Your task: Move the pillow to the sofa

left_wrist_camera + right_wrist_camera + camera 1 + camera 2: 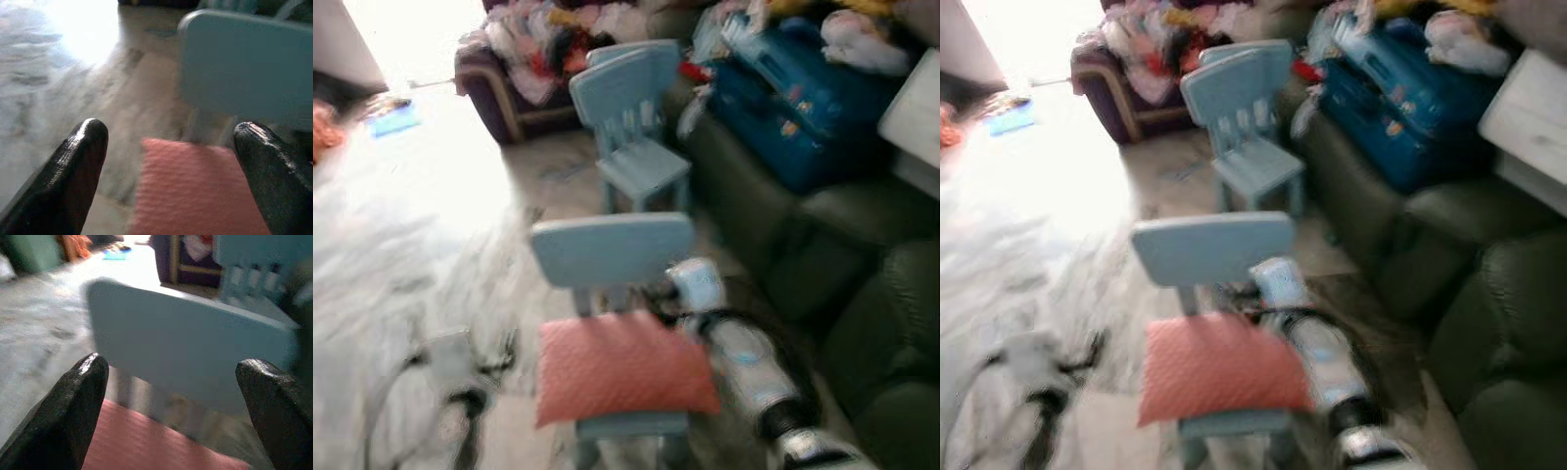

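Pillow (622,377) lies on seat of near blue chair (612,250), not yet grasped. My left gripper (168,161) and right gripper (171,401) both fingers apart, aimed at it. Left to do: grasp, lift, carry to dark sofa (862,294) on my right

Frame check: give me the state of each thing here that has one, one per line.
pillow: lying flat on the near chair's seat, not gripped
near chair: upright
far chair: upright
left pincer: open, pointed at the pillow
right pincer: open, above the pillow
dark green sofa: blue bag piled on its far end
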